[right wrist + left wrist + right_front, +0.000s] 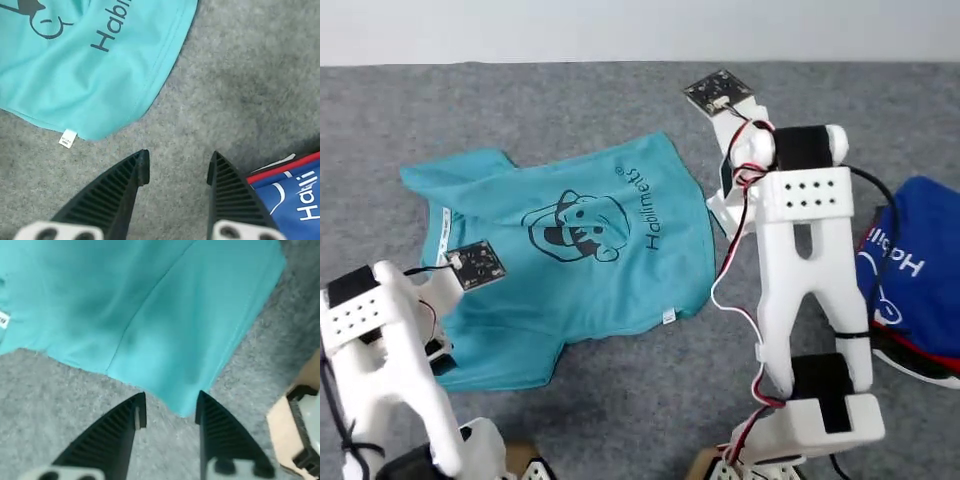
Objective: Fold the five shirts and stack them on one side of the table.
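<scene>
Right now my left fingers [171, 402] are spread apart with nothing between them, poised over a corner of the teal shirt [150, 305] where its edge meets the grey desk [60, 385]. From this angle I cannot say for sure whether the tips touch the cloth. The teal shirt [570, 270] lies spread out flat in the middle of the desk [620, 400], print side up, with one sleeve reaching toward the far left. My right fingers [179, 157] are also parted and empty, hanging above bare desk just beside the shirt's hem, near its small white label [67, 138]. A blue shirt [910, 260] lies folded on a stack of folded shirts at the right side of the desk, well apart from the teal one; its edge shows beside my right fingers [295, 195].
</scene>
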`<act>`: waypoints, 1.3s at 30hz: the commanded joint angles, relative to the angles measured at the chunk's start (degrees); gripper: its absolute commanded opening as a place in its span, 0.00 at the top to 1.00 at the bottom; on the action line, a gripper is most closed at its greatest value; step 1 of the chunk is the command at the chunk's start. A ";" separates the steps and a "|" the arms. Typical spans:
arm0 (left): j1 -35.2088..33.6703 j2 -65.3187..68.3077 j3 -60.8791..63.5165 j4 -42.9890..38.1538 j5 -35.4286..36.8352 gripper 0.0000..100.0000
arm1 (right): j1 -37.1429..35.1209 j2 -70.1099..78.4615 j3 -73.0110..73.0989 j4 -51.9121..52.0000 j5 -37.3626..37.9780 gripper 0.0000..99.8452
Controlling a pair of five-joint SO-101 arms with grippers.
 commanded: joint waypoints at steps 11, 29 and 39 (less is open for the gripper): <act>-0.44 8.00 -0.13 2.81 -6.68 0.83 | 0.57 -5.49 4.57 2.33 -2.02 0.80; -3.25 16.62 -2.07 -6.68 -6.59 0.99 | -2.68 -4.97 18.99 2.07 -2.20 0.80; -3.43 17.14 -11.74 -11.52 5.98 1.00 | -14.11 -4.88 31.21 -8.57 -1.85 0.80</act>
